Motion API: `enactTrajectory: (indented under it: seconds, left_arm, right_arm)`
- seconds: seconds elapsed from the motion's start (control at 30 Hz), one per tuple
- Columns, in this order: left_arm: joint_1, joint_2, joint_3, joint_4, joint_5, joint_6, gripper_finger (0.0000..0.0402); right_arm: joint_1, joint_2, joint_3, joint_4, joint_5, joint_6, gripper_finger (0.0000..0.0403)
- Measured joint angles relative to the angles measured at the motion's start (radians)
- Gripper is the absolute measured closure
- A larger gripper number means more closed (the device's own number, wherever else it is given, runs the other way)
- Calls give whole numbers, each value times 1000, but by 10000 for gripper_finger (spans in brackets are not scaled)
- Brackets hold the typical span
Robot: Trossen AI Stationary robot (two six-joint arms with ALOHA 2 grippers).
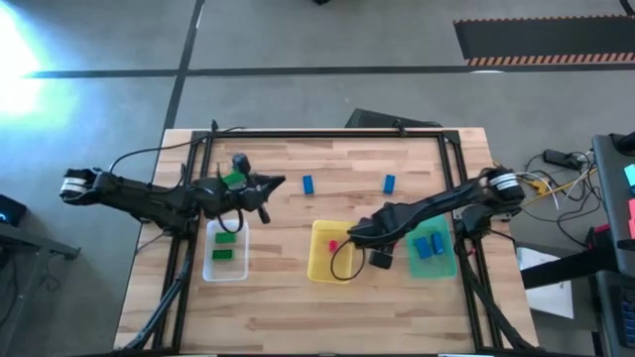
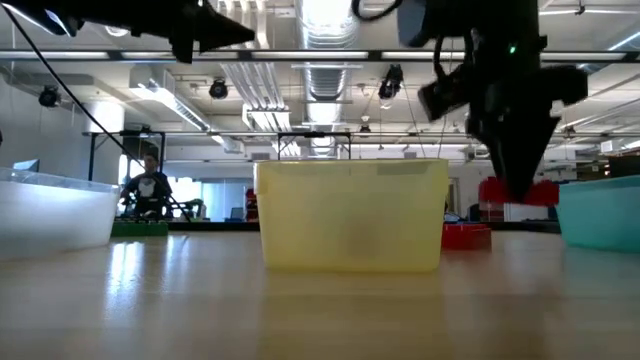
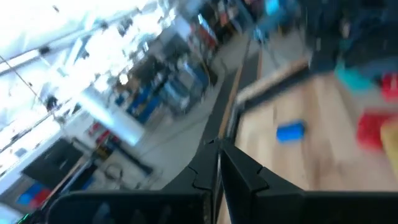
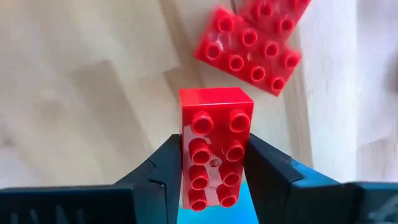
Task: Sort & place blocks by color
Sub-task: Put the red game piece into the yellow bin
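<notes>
High view: clear tray (image 1: 226, 272) held two green blocks (image 1: 224, 238), teal tray (image 1: 433, 264) two blue; two blue blocks (image 1: 308, 183) remained loose. Right gripper (image 4: 214, 163) clamped a red block (image 4: 215, 144); left gripper (image 3: 219, 163) fingers together.

Ceiling lights (image 2: 325, 20) glare bright at table level, the left wrist view smears with motion blur, floor glare upper-left overhead.

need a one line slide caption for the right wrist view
Right gripper shut on a red block, held above two more red blocks lying below.
</notes>
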Motion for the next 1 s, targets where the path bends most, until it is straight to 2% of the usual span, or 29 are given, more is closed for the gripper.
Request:
enactTrajectory:
  seconds: [0.2,0.37,0.5,0.7,0.87,1.0]
  left_arm:
    - [-18,17,-5,117,81,-191,398]
    - [-18,54,-5,135,175,-332,398]
    - [-18,118,-5,235,223,-397,398]
    - [-17,261,-5,443,271,-472,398]
    - [-17,373,10,597,344,-519,384]
    - [-18,426,36,618,379,-574,344]
  right_arm:
    - [0,-221,-125,270,42,-90,278]
    - [-1,-413,-300,635,131,-228,278]
    - [-20,-512,-424,985,170,-383,278]
    - [-36,-558,-571,1497,157,-569,278]
    - [-36,-546,-621,1667,157,-618,278]
    - [-36,-533,-629,1696,155,-623,278]
